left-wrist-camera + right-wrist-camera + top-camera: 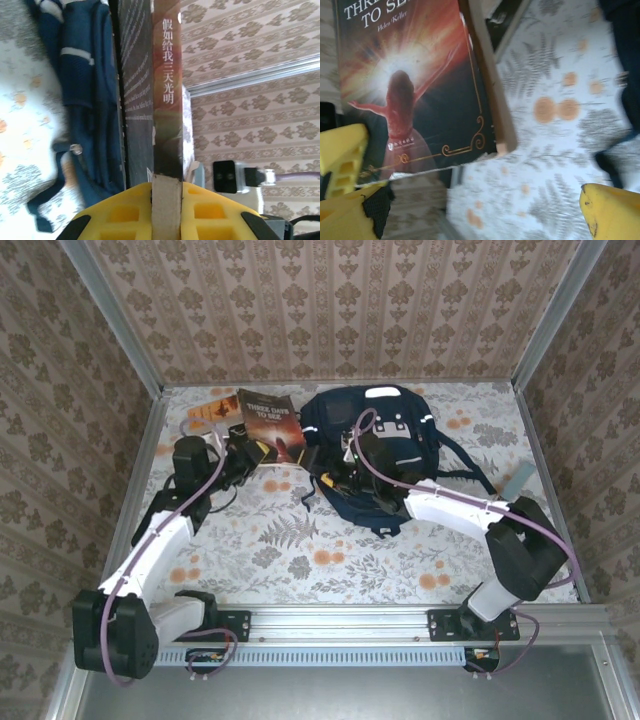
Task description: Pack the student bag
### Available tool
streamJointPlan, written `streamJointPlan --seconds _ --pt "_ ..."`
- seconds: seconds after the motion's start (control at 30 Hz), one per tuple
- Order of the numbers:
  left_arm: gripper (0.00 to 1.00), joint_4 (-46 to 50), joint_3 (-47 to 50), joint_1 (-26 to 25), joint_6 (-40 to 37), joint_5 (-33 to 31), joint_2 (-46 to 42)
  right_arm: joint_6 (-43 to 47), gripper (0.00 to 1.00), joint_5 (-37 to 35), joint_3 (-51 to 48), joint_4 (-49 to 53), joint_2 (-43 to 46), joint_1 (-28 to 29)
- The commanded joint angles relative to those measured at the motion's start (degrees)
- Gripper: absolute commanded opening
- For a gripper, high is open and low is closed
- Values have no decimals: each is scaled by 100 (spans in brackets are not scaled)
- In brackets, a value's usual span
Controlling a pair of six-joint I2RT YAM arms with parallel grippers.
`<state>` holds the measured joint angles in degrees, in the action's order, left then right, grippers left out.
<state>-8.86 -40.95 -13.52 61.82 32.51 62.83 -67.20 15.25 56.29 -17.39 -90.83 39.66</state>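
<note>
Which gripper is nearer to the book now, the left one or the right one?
Left. The left gripper is shut on the book's edge, holding it. The right gripper stands open beside the book, on the side toward the bag.

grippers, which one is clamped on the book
The left gripper, shut on the Three Days to See book; the right gripper has jaws wide open.

L arm point(165, 538) fwd, L jaws clamped; R arm point(450, 505) fwd, R jaws wide open.

White-linked left arm point(165, 540) and right arm point(445, 508), black joint housings point(115, 635), looping purple cables point(470, 499), yellow cell-moulded tool fingers point(120, 212)
</note>
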Motion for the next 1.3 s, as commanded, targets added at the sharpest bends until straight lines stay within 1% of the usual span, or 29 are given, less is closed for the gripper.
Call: streamJointPlan --seconds 0.0,0.07,0.2,0.33,0.43,0.57,0.63,0.8,0.87,0.9,0.93,1.03,1.1,1.2,1.27 --pt "8 -1139 -369 -227 547 -725 18 -1550 100 219 -212 -2134 -363 63" --pt "9 -1312 -395 -324 725 -967 58 -1975 99 72 -209 -2797 -597 77" --pt "9 -1654 -349 -479 1073 -1279 115 -2321 99 -214 -96 -3437 -855 103" --pt "9 -1793 -291 -648 1281 -1589 150 -2401 99 -513 41 -3632 -949 142" --pt "9 -1740 -251 -819 1342 -1929 121 -2552 97 -592 206 -3842 -1109 156" --pt "9 -1724 -275 -984 1341 -2155 132 -2771 93 -583 523 -3899 -1375 193" --pt "9 -1741 -284 -1036 1366 -2185 151 -2850 90 -617 630 -3893 -1469 206" --pt "9 -1750 -214 -1121 1459 -2214 161 -3001 70 -849 666 -3969 -1544 208" --pt "10 -1772 -151 -1119 1538 -2213 151 -3068 57 -1006 558 -4198 -1543 207" --pt "10 -1770 -122 -1125 1559 -2214 138 -3075 52 -1053 512 -4238 -1531 207" --pt "10 -1768 -97 -1121 1577 -2206 135 -3080 45 -1108 448 -4228 -1496 202" --pt "16 -1717 -67 -1111 1594 -2154 124 -2989 28 -1230 305 -3996 -1336 194" --pt "24 -1661 -45 -1107 1594 -2118 117 -2859 18 -1307 207 -3810 -1203 178" --pt "42 -1335 0 -1092 1470 -2150 58 -2451 11 -1431 17 -3497 -912 115" --pt "55 -798 -45 -1075 1197 -2239 -6 -2010 9 -1468 -145 -3073 -609 45"
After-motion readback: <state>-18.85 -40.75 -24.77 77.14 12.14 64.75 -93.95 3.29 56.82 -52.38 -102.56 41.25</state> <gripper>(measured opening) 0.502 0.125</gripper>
